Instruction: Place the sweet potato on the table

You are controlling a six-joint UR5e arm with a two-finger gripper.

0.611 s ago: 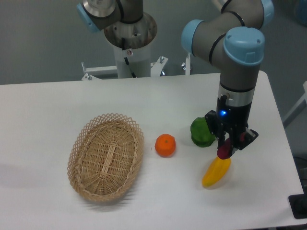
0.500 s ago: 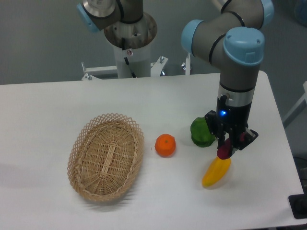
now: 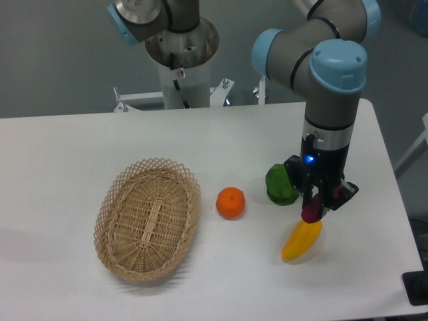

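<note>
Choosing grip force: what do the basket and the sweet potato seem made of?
Basket: woven wicker, tan and matte, with open lattice edging and visible strands. Sweet potato: probably smooth plastic or rubber, given its even magenta colour, though it is mostly hidden in the gripper.

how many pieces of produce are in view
4: an orange beside the basket, a green pepper right of it, a yellow fruit near the front, and the sweet potato in the end effector.
</note>
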